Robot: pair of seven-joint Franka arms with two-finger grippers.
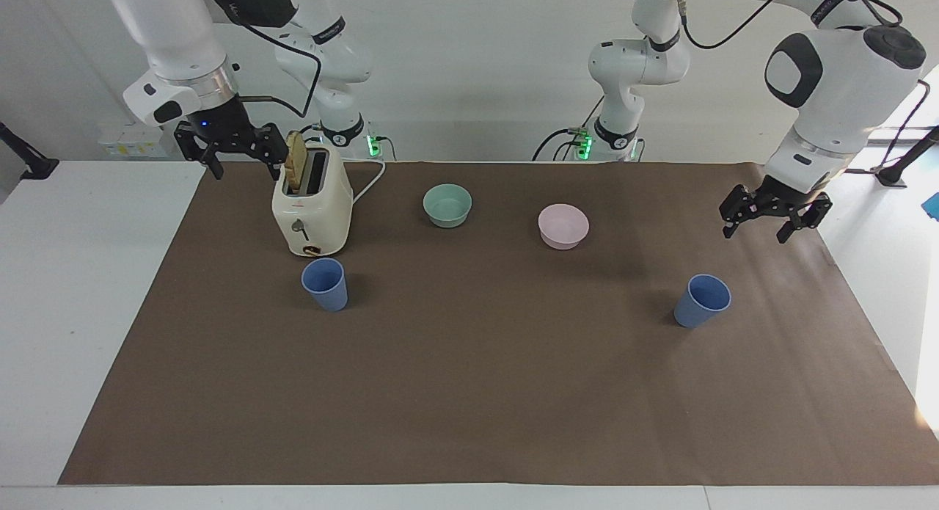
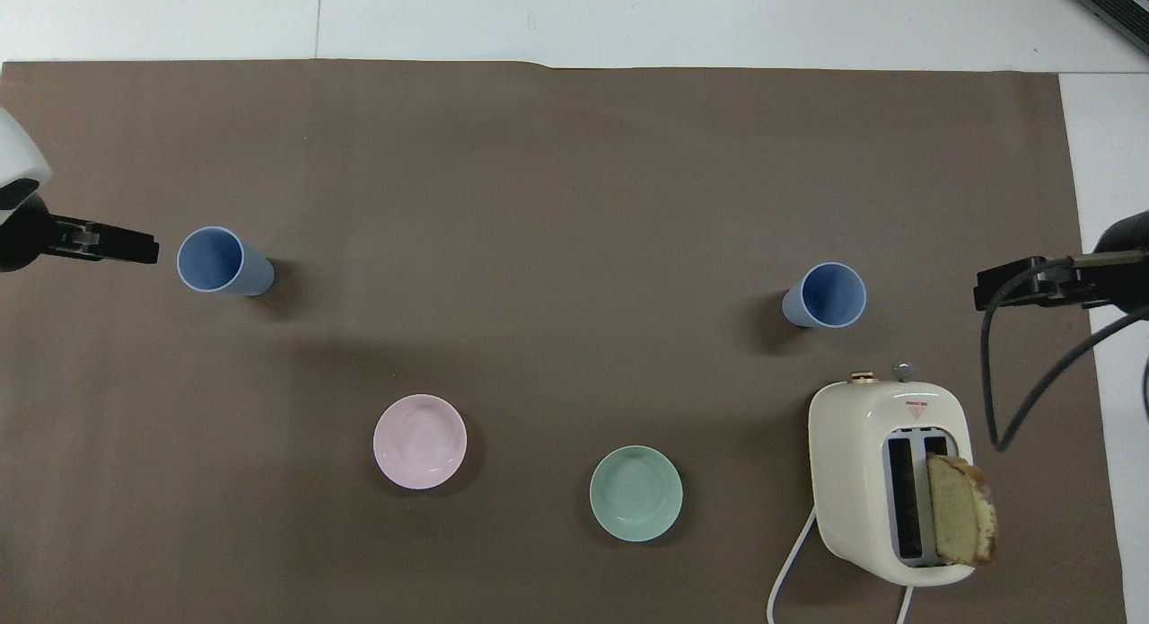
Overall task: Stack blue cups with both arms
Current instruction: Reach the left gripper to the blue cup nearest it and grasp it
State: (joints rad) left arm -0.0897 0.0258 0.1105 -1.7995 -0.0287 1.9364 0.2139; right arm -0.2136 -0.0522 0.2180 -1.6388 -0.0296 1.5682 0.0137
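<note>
The left gripper (image 1: 765,220) hangs in the air with its fingers apart and nothing between them, over the mat (image 1: 469,392) at the left arm's end, clear of the near cup (image 1: 703,301), which stands upright and untouched. The right gripper (image 1: 233,149) hangs raised beside the toaster (image 1: 312,205), fingers likewise apart and empty. The second cup (image 1: 324,284) stands upright on the mat just in front of the toaster, well apart from the first cup. Taking the toaster as reference, a green bowl (image 1: 447,205) and then a pink bowl (image 1: 563,226) lie in turn toward the left arm's end. The step in hand appears to be the left arm's approach to its cup. To do it well: lower the open fingers to straddle the cup wall below the rim, keep the cup vertical, and close gently, since the thin tapered plastic is likely to slip or tip. The right gripper should avoid the toaster and the bread slice (image 1: 296,161) standing in its slot. A small red label (image 2: 916,409) sits on the toaster's top; its writing cannot be read.
</note>
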